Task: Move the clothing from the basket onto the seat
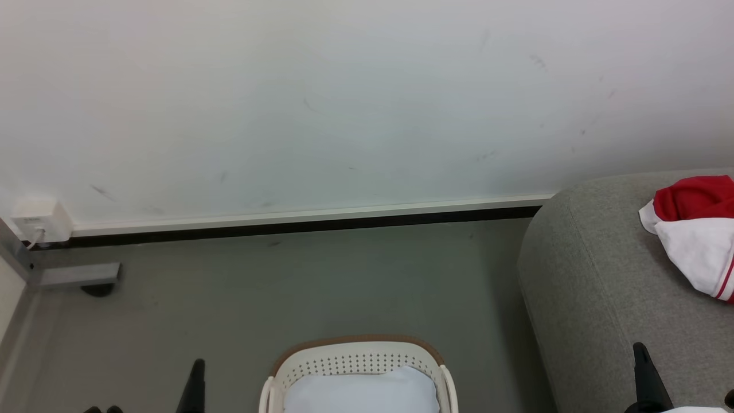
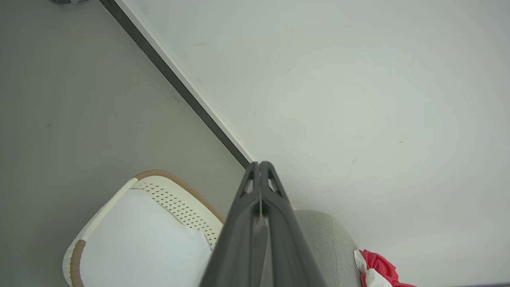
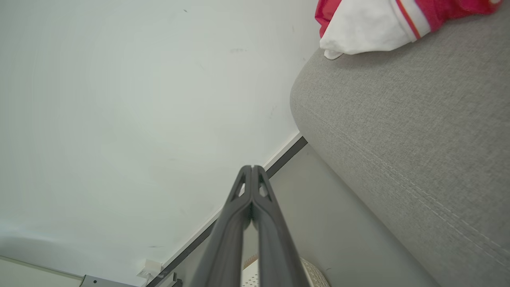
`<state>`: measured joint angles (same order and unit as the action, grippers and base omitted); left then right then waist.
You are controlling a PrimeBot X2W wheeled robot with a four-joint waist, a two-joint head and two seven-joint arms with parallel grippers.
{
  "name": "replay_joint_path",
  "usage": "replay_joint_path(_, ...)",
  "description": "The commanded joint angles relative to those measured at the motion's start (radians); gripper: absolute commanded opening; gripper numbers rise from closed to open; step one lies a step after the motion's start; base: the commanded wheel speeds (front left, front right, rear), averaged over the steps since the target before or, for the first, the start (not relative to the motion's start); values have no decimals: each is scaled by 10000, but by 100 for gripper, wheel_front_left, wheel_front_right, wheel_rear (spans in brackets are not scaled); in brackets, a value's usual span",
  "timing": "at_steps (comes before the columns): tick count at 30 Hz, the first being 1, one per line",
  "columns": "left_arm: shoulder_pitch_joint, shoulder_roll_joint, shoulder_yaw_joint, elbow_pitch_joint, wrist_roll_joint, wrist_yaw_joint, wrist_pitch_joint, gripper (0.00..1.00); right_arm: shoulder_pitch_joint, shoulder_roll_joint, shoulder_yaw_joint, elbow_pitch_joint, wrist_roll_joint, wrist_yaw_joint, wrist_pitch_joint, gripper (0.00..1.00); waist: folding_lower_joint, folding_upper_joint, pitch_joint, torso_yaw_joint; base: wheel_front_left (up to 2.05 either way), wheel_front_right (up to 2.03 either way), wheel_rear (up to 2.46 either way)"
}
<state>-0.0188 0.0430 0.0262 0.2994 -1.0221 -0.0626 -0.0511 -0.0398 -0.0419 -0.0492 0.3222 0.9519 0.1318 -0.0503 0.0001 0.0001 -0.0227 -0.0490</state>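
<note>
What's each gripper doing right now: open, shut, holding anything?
Left gripper: closed, fingertips together, holding nothing.
Right gripper: closed, fingertips together, holding nothing.

Clothing (image 1: 697, 229) is red with a white panel and thin red stripes along the white edge. Seat (image 1: 596, 287) is plain mid-grey woven fabric with a paler seam line. Basket (image 1: 355, 362) is cream-white with rows of small dark holes and a brown rim band, and the pad (image 1: 361, 393) in it is plain pale blue-white. Wall (image 1: 344, 103) off-white with faint dark scuffs, skirting (image 1: 287, 222) white over a black strip, floor (image 1: 287, 287) flat grey-green, socket box (image 1: 40, 218) white, left gripper (image 2: 259, 166) and right gripper (image 3: 252, 169) plain matte dark grey.
</note>
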Motion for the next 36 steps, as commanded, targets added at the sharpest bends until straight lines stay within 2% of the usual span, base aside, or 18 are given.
replay_joint_path(1,-214,60,77,-144,-254,-81,88,0,-271,-85,-67,-171,336,-9,72,0,-1,-1,5,9,0,0,0)
replay_joint_path(36,-643,88,541,-386,-3416,-440,962,0,-531,-108,-406,-532,3824,-14,951,0,-1,-1,125,239,0,0,0)
